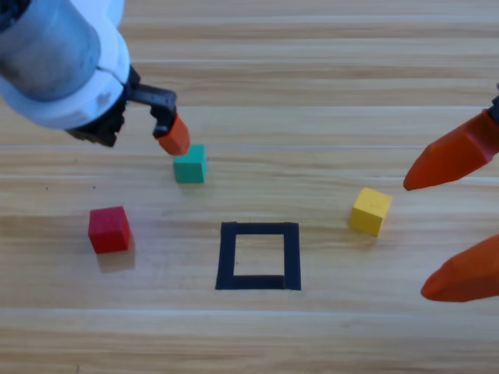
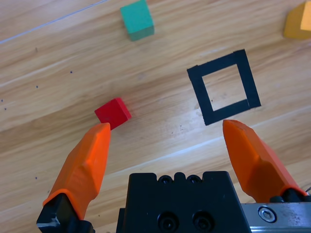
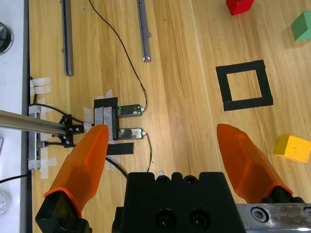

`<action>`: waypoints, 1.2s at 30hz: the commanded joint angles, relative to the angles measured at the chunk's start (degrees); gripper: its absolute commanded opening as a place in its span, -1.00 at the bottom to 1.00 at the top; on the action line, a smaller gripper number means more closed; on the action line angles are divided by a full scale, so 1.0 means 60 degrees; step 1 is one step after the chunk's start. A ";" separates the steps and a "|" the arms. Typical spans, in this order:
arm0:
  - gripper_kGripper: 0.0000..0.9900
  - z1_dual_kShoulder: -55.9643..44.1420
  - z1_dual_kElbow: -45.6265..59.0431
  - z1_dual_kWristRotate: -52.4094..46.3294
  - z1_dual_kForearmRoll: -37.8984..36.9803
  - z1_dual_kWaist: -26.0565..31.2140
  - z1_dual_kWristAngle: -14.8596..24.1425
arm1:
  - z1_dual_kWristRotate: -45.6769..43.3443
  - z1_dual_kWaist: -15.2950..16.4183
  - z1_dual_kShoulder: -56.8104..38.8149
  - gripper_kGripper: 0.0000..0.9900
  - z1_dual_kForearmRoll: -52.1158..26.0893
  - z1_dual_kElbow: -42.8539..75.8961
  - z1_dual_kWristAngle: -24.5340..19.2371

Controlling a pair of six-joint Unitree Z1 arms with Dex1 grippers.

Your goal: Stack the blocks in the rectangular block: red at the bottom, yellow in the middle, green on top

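Note:
The red cube (image 1: 108, 229) lies left of the black tape square (image 1: 259, 227), the green cube (image 1: 190, 164) behind and to its left, and the yellow cube (image 1: 370, 210) to its right. The square's opening holds nothing. My left gripper (image 1: 140, 132) hovers at the upper left, open, with one orange jaw tip just above the green cube. In the left wrist view the red cube (image 2: 112, 112) sits just beyond the left jaw tip, apart from it. My right gripper (image 1: 417, 238) waits open at the right edge, close to the yellow cube.
The right wrist view shows two metal rails (image 3: 144, 29), thin cables and small taped circuit boards (image 3: 129, 110) on the table to the left of the square (image 3: 245, 86). Bare wooden table surrounds the cubes.

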 commanded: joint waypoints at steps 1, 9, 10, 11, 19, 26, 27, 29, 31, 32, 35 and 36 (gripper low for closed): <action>1.00 0.0063 -0.0276 -0.0683 0.0360 0.0993 0.0005 | -0.0024 0.0302 0.0520 0.98 -0.0163 -0.0023 -0.0186; 1.00 0.0722 -0.0379 -0.1708 0.0990 0.1989 0.0093 | 0.0518 0.0302 0.0564 0.99 -0.0163 0.0035 -0.1446; 1.00 0.0912 -0.0437 -0.1708 0.1078 0.2136 0.0093 | 0.0752 0.0302 0.0564 0.99 -0.0163 0.0035 -0.2046; 1.00 0.1029 -0.0481 -0.1694 0.1122 0.2194 0.0093 | 0.0987 0.0302 0.0593 0.99 -0.0178 0.0021 -0.2764; 1.00 0.1205 -0.0511 -0.1694 0.1254 0.2443 0.0005 | 0.2408 0.0287 0.1985 1.00 -0.0442 -0.0580 -0.5459; 1.00 0.1381 -0.0467 -0.2001 0.1283 0.2810 -0.0405 | 0.2144 0.0229 0.4402 0.99 0.0218 -0.1840 -0.6133; 1.00 0.1498 -0.0467 -0.2060 0.1283 0.2824 -0.0449 | 0.2129 0.0141 0.4636 0.99 0.0218 -0.1898 -0.6177; 1.00 0.1806 -0.0496 -0.2162 0.1269 0.2839 -0.0551 | 0.1997 -0.0006 0.5105 0.99 0.0218 -0.2001 -0.6397; 1.00 0.2201 -0.0511 -0.2236 0.1254 0.2839 -0.0624 | 0.1778 -0.0123 0.5413 0.99 0.0218 -0.2030 -0.6543; 1.00 0.2392 -0.0496 -0.2338 0.1210 0.2839 -0.0654 | 0.1602 -0.0152 0.5515 0.99 0.0218 -0.2030 -0.6631; 1.00 0.2963 -0.0467 -0.2470 0.1049 0.2839 -0.0771 | 0.1031 -0.0343 0.5749 0.99 0.0262 -0.1986 -0.6631; 1.00 0.3095 -0.0423 -0.2558 0.0990 0.2839 -0.0786 | 0.0825 -0.0445 0.5808 0.99 0.0364 -0.1986 -0.6441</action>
